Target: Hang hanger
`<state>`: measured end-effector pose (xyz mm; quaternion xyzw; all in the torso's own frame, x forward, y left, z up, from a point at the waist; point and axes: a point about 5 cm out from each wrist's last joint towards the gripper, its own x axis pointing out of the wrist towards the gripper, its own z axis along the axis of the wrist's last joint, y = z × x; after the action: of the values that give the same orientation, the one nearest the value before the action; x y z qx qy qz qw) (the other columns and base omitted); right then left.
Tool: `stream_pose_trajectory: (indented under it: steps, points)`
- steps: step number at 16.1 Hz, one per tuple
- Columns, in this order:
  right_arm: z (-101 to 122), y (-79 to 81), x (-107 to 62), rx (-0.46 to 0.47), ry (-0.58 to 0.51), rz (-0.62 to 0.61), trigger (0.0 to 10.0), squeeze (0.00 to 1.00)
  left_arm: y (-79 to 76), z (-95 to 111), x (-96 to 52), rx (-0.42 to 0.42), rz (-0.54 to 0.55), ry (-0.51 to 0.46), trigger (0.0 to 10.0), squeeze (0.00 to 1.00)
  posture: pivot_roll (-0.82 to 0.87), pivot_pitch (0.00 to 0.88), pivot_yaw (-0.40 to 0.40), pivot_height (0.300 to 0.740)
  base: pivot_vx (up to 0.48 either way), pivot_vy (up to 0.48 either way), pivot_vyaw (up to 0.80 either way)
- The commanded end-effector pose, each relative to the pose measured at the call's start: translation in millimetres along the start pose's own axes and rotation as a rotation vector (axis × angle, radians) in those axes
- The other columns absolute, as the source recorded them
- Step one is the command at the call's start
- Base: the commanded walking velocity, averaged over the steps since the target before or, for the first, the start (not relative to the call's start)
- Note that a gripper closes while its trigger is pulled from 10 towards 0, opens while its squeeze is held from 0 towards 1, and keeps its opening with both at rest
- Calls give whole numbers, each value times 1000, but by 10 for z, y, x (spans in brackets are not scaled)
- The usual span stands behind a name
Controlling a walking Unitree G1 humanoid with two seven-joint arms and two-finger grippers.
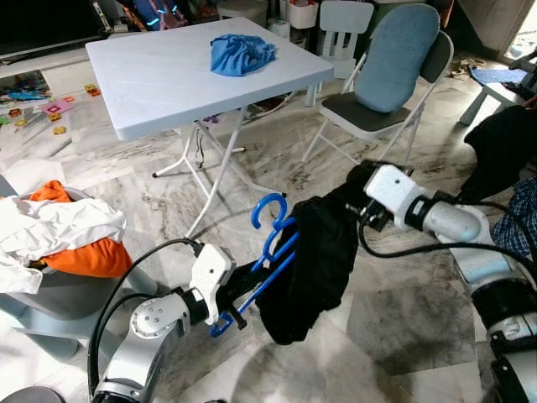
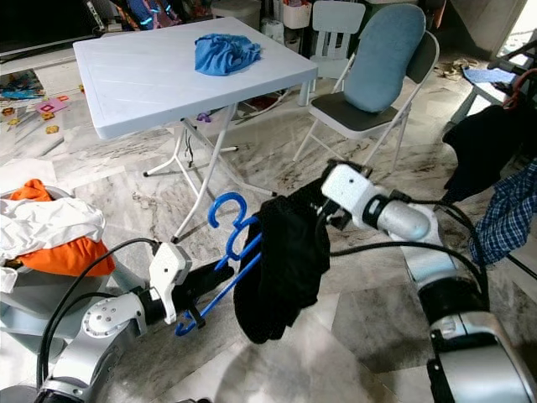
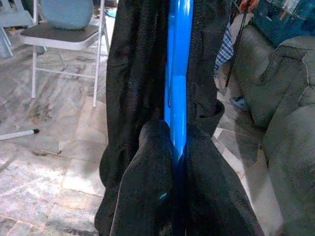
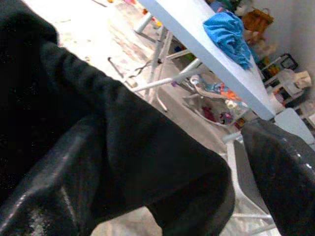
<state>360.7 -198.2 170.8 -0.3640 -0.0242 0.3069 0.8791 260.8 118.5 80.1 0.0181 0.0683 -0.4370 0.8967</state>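
In the left eye view, the left gripper (image 1: 237,295) reaches forward low over the marble floor (image 1: 394,327) and its jaws are clamped on the lower end of a blue hanger (image 1: 270,252). The hanger slants up and away from the jaws, its hook (image 1: 268,208) free in the air above. A black garment (image 1: 315,264) is draped over the hanger's far arm and hangs down below it. The right gripper (image 1: 357,210) comes in from the right with its fingers apart at the top of the garment. Behind stand a white folding table (image 1: 159,84) with a blue cloth (image 1: 241,53) on it, a folding chair (image 1: 390,84), and at the left a basket (image 1: 50,294) holding white and orange laundry.

The right eye view shows the same arrangement.

In the left wrist view, the blue bar runs straight out between the fingers, black fabric on both sides.

In the right wrist view, both shiny black fingers show, wide apart, with folds of the garment between them
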Motion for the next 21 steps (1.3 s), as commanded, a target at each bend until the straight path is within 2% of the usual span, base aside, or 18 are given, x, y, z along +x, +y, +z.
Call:
stream_pose_trajectory:
  steps: [1, 5, 8, 10, 12, 13, 14, 15, 18, 21]
  points:
    - [20, -107, -6, 13, 5, -45, 10000, 1000, 64, 89, 5, 19, 23, -39, 0, 0, -125, 21, -8, 740, 0, 0, 0]
    - [-61, -115, -33, 63, 44, -88, 10000, 1000, 136, 76, -12, 3, 95, -40, 0, 0, -127, 27, -9, 740, 0, 0, 0]
    - [-106, -117, -52, 144, 58, -96, 10000, 1000, 239, 96, -24, -18, 169, -56, 0, 0, -131, 27, -8, 740, 0, 0, 0]
    - [-163, 0, -59, 204, 97, 10, 10000, 1000, 331, 139, 3, -44, 246, -82, 0, 0, -136, 26, -7, 740, 0, 0, 0]
    - [-241, 189, -99, 206, 137, 146, 10000, 969, 335, 167, 49, -57, 252, -95, 0, 0, -136, 25, -11, 740, 0, 0, 0]
    - [-226, 243, -101, 223, 125, 184, 10000, 600, 332, 174, 66, -55, 251, -98, 0, 0, -137, 25, -11, 740, 0, 0, 0]
    - [-197, 292, -97, 247, 109, 225, 10000, 353, 326, 186, 87, -55, 247, -104, 0, 0, -139, 24, -10, 740, 0, 0, 0]
    - [-198, 307, -88, 273, 111, 225, 10000, 0, 310, 198, 104, -56, 239, -109, 0, 0, -141, 23, -10, 740, 0, 0, 0]
    - [-180, 364, -27, 377, 92, 160, 10000, 0, 218, 275, 215, -38, 187, -128, 0, 0, -135, 22, -8, 740, 0, 0, 0]
    - [-132, 445, 30, 448, 74, 111, 10000, 0, 125, 319, 265, -30, 138, -139, 0, 0, -134, 23, 0, 740, 0, 0, 0]
